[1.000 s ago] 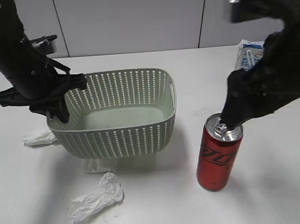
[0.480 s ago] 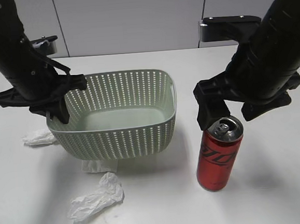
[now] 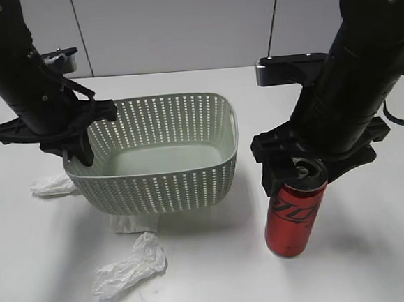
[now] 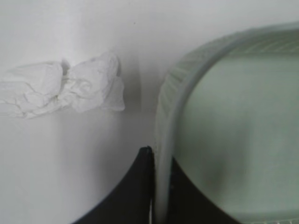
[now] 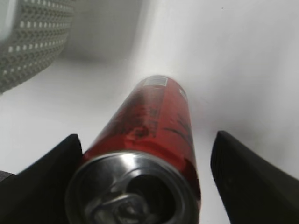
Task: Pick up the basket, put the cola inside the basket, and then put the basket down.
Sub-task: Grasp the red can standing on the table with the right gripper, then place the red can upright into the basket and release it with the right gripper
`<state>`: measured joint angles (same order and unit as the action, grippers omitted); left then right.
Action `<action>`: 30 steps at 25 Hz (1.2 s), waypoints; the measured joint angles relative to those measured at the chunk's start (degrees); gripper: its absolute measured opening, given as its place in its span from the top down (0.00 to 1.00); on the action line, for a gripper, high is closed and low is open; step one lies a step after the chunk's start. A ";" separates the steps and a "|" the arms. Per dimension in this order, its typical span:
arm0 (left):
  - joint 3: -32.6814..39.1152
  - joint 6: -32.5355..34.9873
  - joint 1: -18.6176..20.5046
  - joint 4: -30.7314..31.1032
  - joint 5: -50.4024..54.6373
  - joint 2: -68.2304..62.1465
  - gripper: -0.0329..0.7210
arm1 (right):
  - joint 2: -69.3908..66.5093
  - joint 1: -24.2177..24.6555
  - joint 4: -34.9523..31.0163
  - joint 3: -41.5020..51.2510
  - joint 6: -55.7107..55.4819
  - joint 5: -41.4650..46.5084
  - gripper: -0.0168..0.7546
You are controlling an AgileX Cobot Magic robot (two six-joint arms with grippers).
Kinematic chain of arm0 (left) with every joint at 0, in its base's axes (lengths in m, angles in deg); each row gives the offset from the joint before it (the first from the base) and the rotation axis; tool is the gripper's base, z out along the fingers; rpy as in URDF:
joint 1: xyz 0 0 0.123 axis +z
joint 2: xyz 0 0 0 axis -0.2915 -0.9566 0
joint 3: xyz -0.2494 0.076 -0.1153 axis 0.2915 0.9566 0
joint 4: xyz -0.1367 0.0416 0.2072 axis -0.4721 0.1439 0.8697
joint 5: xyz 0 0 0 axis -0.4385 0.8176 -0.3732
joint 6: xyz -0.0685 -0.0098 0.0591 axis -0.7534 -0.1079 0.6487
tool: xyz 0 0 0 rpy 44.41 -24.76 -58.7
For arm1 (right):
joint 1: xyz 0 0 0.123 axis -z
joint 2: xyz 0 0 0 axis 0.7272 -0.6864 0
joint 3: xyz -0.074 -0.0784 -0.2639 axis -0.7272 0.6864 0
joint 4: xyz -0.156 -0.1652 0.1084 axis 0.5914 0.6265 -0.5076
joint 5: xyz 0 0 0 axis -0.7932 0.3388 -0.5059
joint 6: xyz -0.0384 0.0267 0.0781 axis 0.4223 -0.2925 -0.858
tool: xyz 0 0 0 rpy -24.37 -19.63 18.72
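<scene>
The pale grey-green basket (image 3: pixel 160 151) rests on the table, its left rim pinched in my left gripper (image 3: pixel 83 150). In the left wrist view the jaws stand shut on the basket's rim (image 4: pixel 163 116), one finger outside the wall and one inside, at my left gripper (image 4: pixel 161 161). The red cola (image 3: pixel 294 214) stands upright to the right of the basket. My right gripper (image 3: pixel 305 174) is open and straddles the can's silver top. In the right wrist view the cola (image 5: pixel 149 116) sits between the jaws of my right gripper (image 5: pixel 145 140), near the left finger, with a gap at the right finger.
A crumpled tissue (image 3: pixel 130 265) lies in front of the basket, another (image 3: pixel 50 184) to its left and a flat piece (image 3: pixel 134 223) under its front edge. The left wrist view shows a tissue (image 4: pixel 60 88) beside the basket. A panelled wall runs along the back.
My right arm has come down and left, so its open jaws now sit around the cola's top. The left arm and the basket have not moved.
</scene>
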<state>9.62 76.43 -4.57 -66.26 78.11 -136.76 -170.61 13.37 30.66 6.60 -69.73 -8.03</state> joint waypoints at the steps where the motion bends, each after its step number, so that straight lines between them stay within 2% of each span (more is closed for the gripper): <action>1: 0.00 0.00 0.00 0.00 -0.03 0.00 0.96 | -0.19 0.00 -0.29 0.00 0.00 0.00 0.17; 7: 0.00 0.00 0.00 0.00 -0.34 0.00 0.96 | -1.51 0.00 -1.96 -0.14 0.00 1.92 0.33; 12: 0.00 0.00 0.00 0.12 -0.46 0.00 0.96 | -1.51 0.00 -2.21 -0.20 0.80 4.26 0.33; 17: 0.00 0.73 0.00 0.27 -0.46 0.00 0.96 | 0.55 0.00 -1.97 -2.54 6.70 10.32 0.33; 21: 0.00 1.06 -1.19 0.72 -1.73 0.00 0.96 | 4.24 0.00 -1.72 -11.38 12.00 15.83 0.33; 27: -0.39 1.39 -5.26 2.60 -3.78 -0.30 0.96 | 5.62 0.00 0.14 -29.10 16.68 17.02 0.33; 30: -3.17 1.39 -5.77 1.71 -3.10 -1.79 0.96 | 2.51 0.00 0.75 -35.32 18.92 17.02 0.33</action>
<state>6.46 77.82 -10.34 -64.56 75.02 -138.55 -168.10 13.37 31.41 -28.72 -50.81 8.99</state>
